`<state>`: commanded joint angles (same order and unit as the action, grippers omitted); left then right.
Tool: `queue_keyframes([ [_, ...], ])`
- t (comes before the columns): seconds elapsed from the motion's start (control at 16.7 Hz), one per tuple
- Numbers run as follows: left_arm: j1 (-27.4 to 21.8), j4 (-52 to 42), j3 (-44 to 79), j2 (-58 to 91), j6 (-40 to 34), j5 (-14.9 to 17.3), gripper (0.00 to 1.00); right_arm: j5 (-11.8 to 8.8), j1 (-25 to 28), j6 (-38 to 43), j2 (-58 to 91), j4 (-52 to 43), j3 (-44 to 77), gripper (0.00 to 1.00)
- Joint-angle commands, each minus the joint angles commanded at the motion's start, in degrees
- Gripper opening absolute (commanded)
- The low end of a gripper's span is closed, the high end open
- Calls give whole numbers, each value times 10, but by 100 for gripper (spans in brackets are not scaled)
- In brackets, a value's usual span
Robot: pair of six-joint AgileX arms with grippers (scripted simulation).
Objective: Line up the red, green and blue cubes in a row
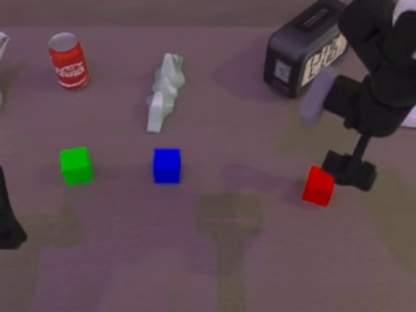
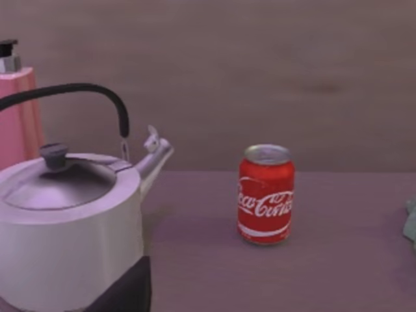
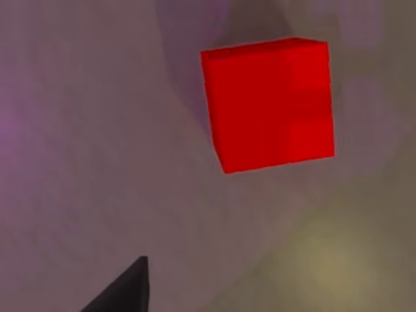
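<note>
The green cube [image 1: 76, 165] and the blue cube [image 1: 166, 165] sit apart on the same level, at the table's left and middle. Farther right and slightly nearer the front edge is the red cube [image 1: 318, 186]. My right gripper [image 1: 350, 170] is low over the table just right of the red cube, open, with nothing between its fingers. The right wrist view shows the red cube [image 3: 268, 104] apart from one dark fingertip [image 3: 133, 286]; the other finger is out of frame. At the front left edge my left gripper [image 1: 8, 227] is parked, open and empty.
A red soda can [image 1: 68, 60] stands at the back left, near a white kettle [image 2: 65, 227] and a pink bottle [image 2: 19, 110]. A crumpled white object [image 1: 166, 91] lies behind the blue cube. A black box-shaped appliance [image 1: 305, 55] stands at the back right.
</note>
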<state>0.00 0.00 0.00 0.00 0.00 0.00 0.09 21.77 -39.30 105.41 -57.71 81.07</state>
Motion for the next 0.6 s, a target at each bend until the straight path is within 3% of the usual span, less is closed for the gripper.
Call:
queue_keyframes([
  [0.3,0,0,0,0,0,0,100,0,26,-47,117,-61,104,100],
  [0.6,0,0,0,0,0,0,100,0,28,-50,126,-65,111,100],
])
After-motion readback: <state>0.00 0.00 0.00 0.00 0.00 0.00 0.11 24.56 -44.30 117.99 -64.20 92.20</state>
